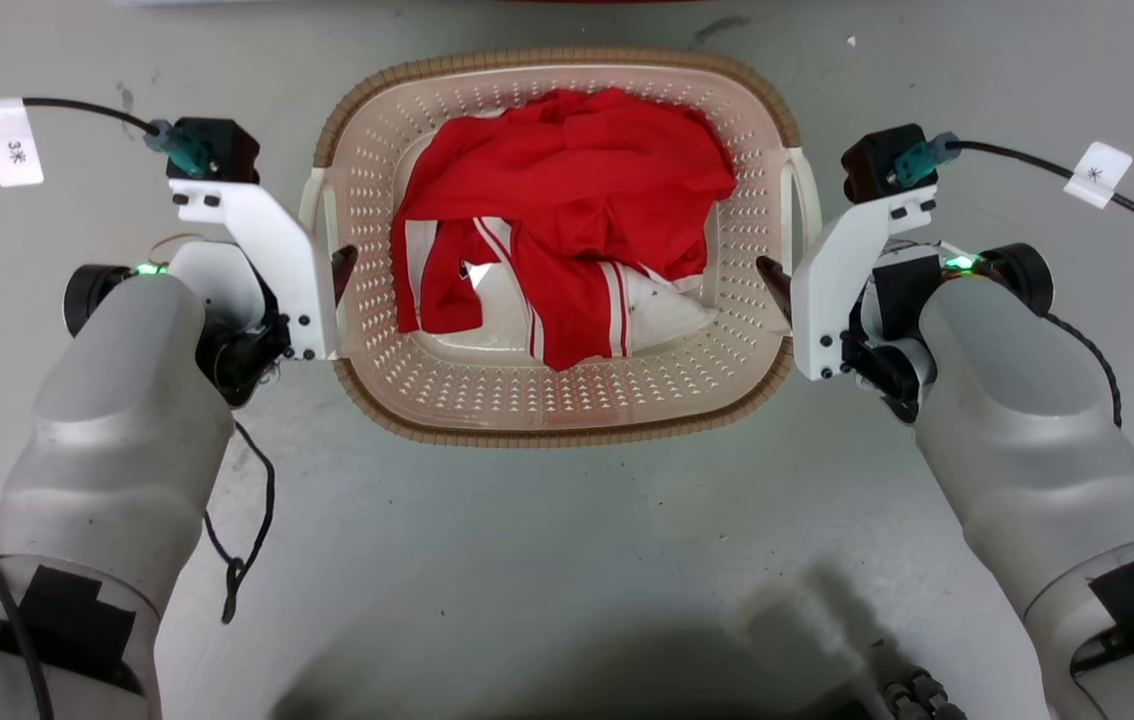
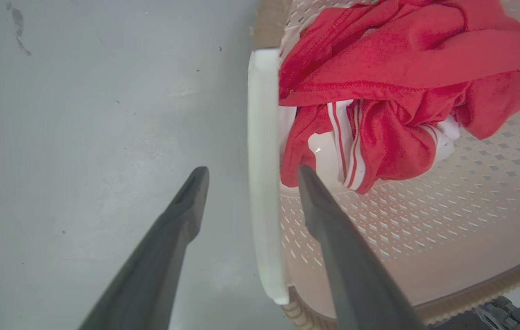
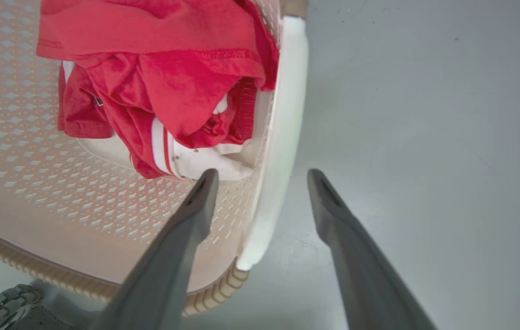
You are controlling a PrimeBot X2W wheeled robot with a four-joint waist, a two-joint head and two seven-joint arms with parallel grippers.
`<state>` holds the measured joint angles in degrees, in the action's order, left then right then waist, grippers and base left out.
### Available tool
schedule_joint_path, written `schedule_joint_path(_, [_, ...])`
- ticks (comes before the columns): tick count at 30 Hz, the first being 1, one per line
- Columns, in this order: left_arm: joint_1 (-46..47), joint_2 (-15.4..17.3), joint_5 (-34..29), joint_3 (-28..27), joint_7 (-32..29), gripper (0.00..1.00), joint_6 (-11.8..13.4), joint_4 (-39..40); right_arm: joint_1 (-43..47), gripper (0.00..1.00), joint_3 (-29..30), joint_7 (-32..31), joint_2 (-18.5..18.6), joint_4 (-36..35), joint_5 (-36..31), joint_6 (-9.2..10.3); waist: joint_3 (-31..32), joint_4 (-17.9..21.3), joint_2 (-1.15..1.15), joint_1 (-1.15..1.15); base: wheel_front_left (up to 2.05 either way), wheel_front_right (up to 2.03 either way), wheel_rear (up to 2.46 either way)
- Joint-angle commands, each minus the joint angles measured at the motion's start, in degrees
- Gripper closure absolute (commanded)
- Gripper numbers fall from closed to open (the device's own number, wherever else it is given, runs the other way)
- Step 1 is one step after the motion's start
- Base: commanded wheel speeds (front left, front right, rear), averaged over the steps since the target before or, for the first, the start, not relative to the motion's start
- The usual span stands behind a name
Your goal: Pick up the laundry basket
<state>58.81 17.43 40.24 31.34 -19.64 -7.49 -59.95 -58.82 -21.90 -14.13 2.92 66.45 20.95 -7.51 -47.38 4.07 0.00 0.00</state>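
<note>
A cream plastic laundry basket [image 1: 487,385] with perforated walls and a brown woven-look rim sits on the pale grey floor [image 1: 567,560] in the upper middle of the head view, its long sides running across the frame. A crumpled heap of red and white clothes [image 1: 567,200] lies inside it. At the left of that frame the left gripper [image 2: 251,170] is at the basket's white left handle [image 2: 264,114]. In the left wrist view its two long dark fingers stand apart, one over bare floor at the frame's left, the other over the basket's inside at the frame's right. The handle runs up between them with a gap on each side, so this claw is open, clamping nothing. The right gripper [image 3: 263,173] mirrors it at the right of the head view. In the right wrist view its fingers are likewise spread, the one at the frame's left over the perforated wall and the one at the frame's right over the floor. The white right handle [image 3: 287,114] passes between them without visible contact. Black cables [image 1: 77,102] with white tags trail from both wrists toward the upper corners of the head view
</note>
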Motion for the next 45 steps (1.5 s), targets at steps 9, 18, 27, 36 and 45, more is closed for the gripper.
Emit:
schedule_joint_path(9, [2.7,-1.5,2.1,2.5,2.2,0.0,0.0,-2.8,-3.0,0.0,-2.9,0.0,-0.1,3.1,2.6,0.04,-2.3,-1.3,0.0,0.0,0.0,0.0,0.0])
schedule_joint_path(18, [3.9,-2.8,4.8,4.7,1.6,1.0,0.0,-4.5,-3.6,1.0,-4.1,-0.4,-0.1,5.2,5.2,0.04,-3.2,-1.8,0.0,0.0,0.0,0.0,0.0])
schedule_joint_path(27, [3.8,-2.5,7.2,7.1,1.4,1.0,0.0,-5.2,-3.3,1.0,-6.1,-0.4,-0.1,5.5,7.7,0.02,-2.4,-1.8,0.0,0.0,0.0,0.0,0.0])
schedule_joint_path(36, [2.0,-3.3,10.2,9.5,-2.4,1.0,0.0,-6.6,-1.7,1.0,-8.3,-4.9,-0.2,6.0,10.8,0.01,2.1,-2.1,0.0,0.0,0.0,0.0,0.0])
schedule_joint_path(45, [-1.9,-5.3,13.7,11.1,-7.3,1.0,0.0,-8.4,1.4,1.0,-9.7,-11.4,-0.2,6.7,13.8,-0.05,11.6,-2.2,0.0,0.0,0.0,0.0,0.0])
